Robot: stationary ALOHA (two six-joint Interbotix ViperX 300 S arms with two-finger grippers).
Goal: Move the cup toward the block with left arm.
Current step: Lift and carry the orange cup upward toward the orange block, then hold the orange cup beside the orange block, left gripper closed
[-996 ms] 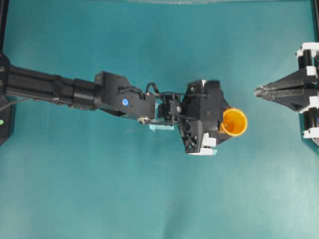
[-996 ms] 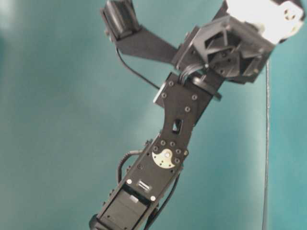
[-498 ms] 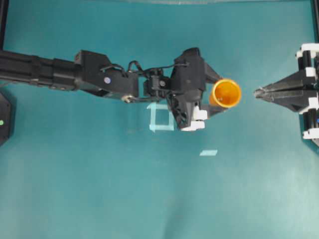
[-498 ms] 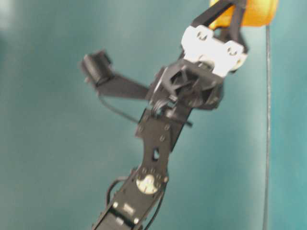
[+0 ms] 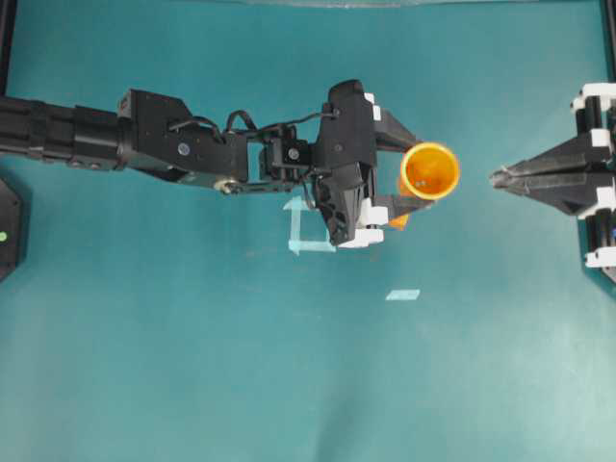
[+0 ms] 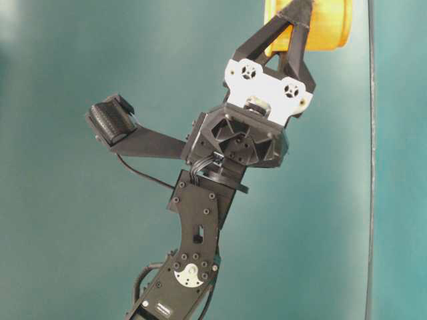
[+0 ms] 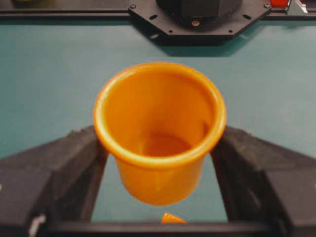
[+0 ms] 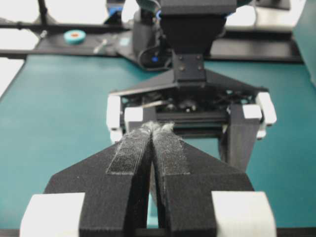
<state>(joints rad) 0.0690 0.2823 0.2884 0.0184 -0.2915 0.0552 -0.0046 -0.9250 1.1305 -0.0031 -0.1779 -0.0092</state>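
Observation:
My left gripper (image 5: 422, 174) is shut on the orange cup (image 5: 429, 170), one black finger on each side of its wall. The cup is upright with its mouth up and looks raised off the teal table (image 5: 192, 366). It also shows at the top of the table-level view, cup (image 6: 317, 27). In the left wrist view the cup (image 7: 160, 133) fills the gap of the left gripper (image 7: 160, 145). A corner of the block (image 7: 172, 217) peeks out below its base. From overhead the block (image 5: 399, 220) shows by the lower finger. The right gripper (image 5: 496, 177) is shut and empty, right gripper (image 8: 157, 129) pointing at the cup.
A pale tape square (image 5: 308, 227) lies beside the left gripper's body, and a pale tape strip (image 5: 402, 295) lies nearer the front. Black frame posts stand at the left and right table edges. A cable (image 6: 370, 167) hangs down on the right in the table-level view.
The left arm swung toward the far side of the table with the cup in its grip, uncovering the tape square and strip. The right gripper has not moved.

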